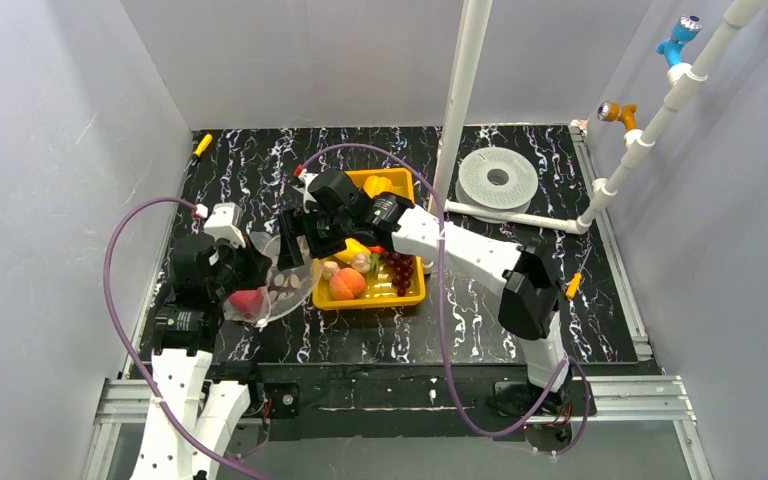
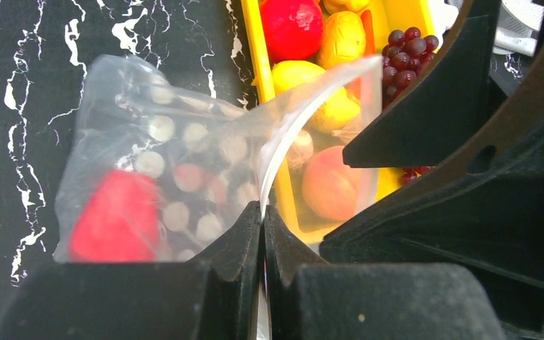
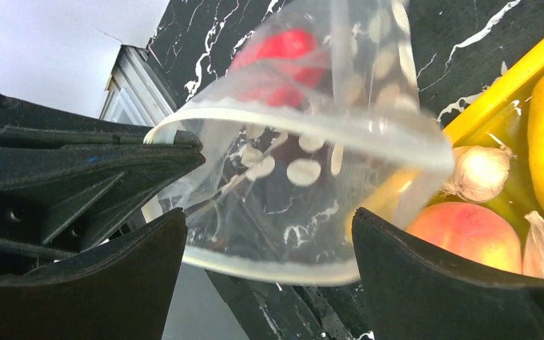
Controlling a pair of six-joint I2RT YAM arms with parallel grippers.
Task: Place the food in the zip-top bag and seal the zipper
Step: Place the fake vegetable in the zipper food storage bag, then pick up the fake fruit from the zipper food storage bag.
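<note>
Pinching the zip-top bag (image 2: 184, 134) by its rim, the left pincer (image 2: 263, 212) is clenched — red food (image 2: 117, 216) inside. Above, the right pincer (image 3: 269, 219) gapes released.

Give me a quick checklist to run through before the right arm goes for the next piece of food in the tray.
1. Left hand pinching the zip-top bag at its rim: ok.
2. Bag mouth wide open: ok, a round loop in the right wrist view.
3. Right hand open and empty: ok.
4. Red food piece inside the bag: ok.
5. Food waiting in the yellow tray: ok, including a peach, grapes and garlic.
6. Zipper pressed shut: not ok, it is open.
</note>
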